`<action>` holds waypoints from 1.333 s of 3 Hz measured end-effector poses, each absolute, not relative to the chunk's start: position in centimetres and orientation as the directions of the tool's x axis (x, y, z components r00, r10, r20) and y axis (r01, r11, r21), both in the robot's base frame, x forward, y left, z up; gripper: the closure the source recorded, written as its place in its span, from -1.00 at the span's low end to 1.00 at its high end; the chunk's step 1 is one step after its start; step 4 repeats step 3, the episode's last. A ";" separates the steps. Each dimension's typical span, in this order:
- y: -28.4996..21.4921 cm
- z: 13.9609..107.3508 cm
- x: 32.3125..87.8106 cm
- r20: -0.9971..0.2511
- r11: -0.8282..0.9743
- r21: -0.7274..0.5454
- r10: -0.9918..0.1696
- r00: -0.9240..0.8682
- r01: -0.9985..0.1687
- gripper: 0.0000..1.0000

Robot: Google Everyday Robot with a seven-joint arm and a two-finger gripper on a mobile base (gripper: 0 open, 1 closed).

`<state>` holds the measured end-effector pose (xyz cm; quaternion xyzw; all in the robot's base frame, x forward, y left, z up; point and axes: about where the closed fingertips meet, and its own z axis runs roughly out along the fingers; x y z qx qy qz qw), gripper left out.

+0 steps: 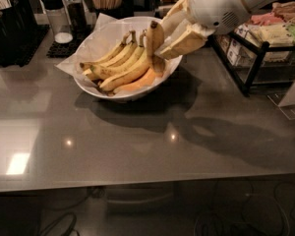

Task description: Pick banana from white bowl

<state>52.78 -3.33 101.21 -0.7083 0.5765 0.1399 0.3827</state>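
one gripper (165, 42): at the right edge of the white bowl (120, 95), fingers pinched on the banana's side.
banana (155, 39): nearly upright, stem down, lower end in the bowl; i'd guess light, soft, easily bruised, best held mid-body.
other bananas (119, 65): lying on the paper (105, 29) lining.

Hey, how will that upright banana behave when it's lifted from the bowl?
Probably stiff: the banana stands upright beside the gripper, in the right side of the bowl, without sagging. Its smooth, curved skin may slip or swivel.
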 end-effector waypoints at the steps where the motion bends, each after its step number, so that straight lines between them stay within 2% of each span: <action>1: -4.4 103.3 49.4 -0.663 0.011 -0.406 -0.692 0.286 -0.914 1.00; 3: -7.8 105.5 42.1 -0.722 0.179 -0.414 -0.662 0.202 -0.893 1.00; 4: -7.8 105.5 42.1 -0.722 0.179 -0.414 -0.662 0.202 -0.893 1.00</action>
